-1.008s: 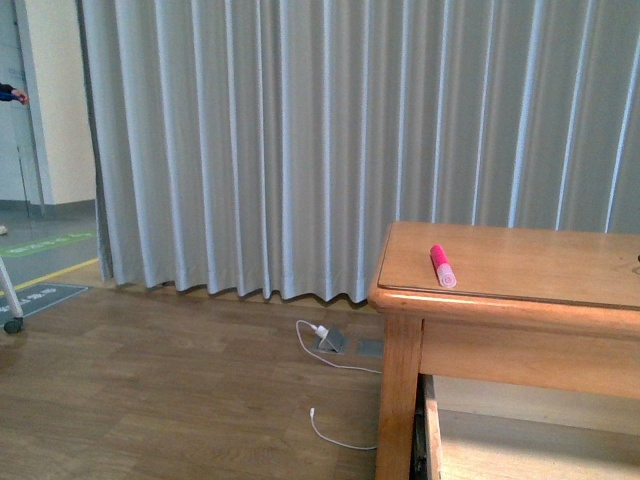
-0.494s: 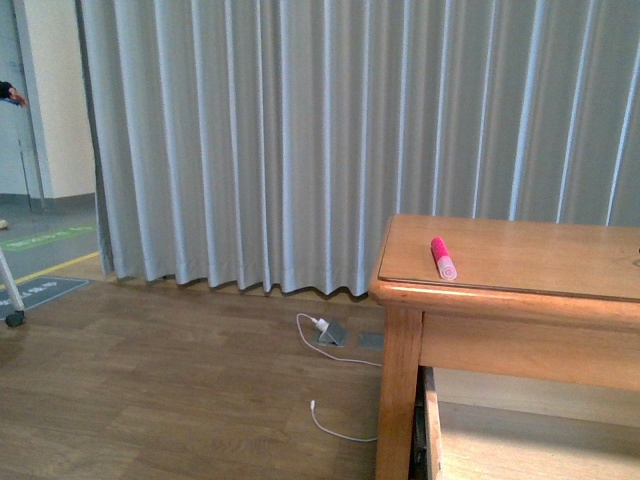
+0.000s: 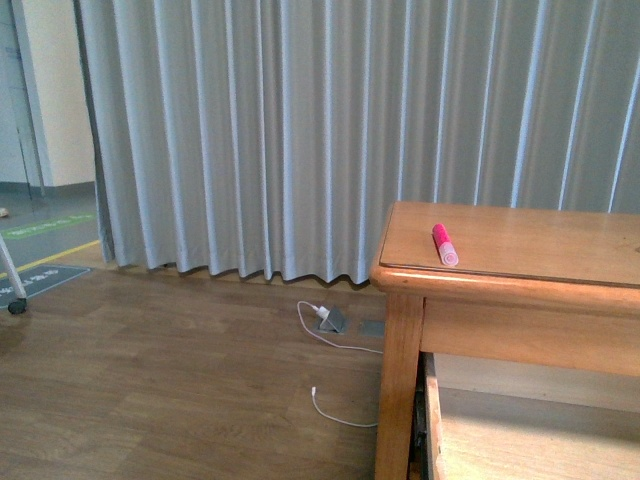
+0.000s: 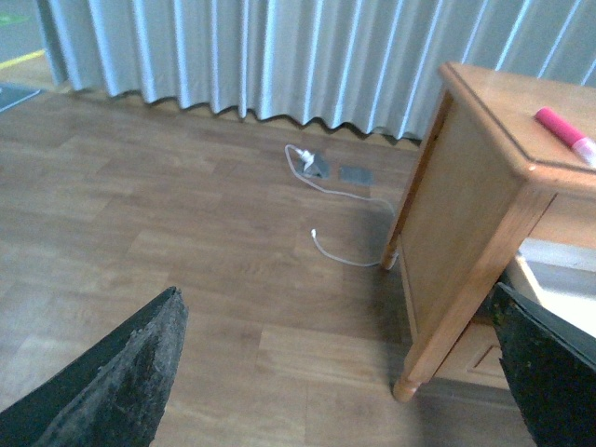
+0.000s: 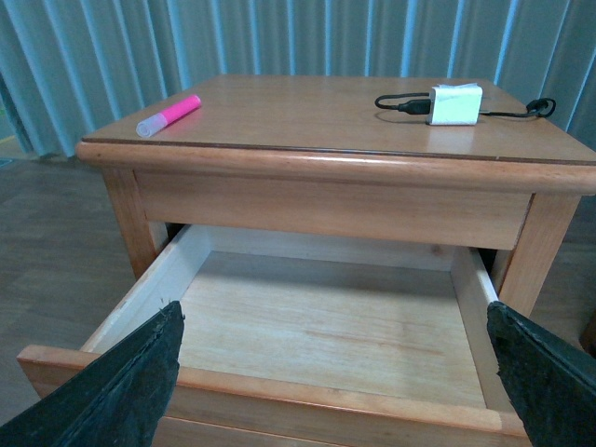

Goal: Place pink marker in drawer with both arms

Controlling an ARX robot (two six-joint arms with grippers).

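Note:
The pink marker [image 3: 443,243] lies flat on the wooden chest's top [image 3: 540,250] near its left corner, paler cap end toward me; it also shows as the marker [image 5: 169,115] and the marker [image 4: 564,134] in the wrist views. Below the top, the drawer [image 5: 317,321] stands pulled out, its pale inside bare. My right gripper [image 5: 335,386] is open, fingers wide apart over the drawer's front rim. My left gripper [image 4: 340,377] is open above the floor, left of the chest's leg [image 4: 438,317]. Neither arm shows in the front view.
A white charger block [image 5: 455,103] with a black cable lies on the chest top's far side from the marker. A white cable and plug [image 3: 325,325] trail on the wooden floor [image 3: 180,390] near the grey curtain [image 3: 300,130].
The front view has shifted slightly: the chest and marker sit a little higher and the floor cable too. The marker has not moved on the chest top.

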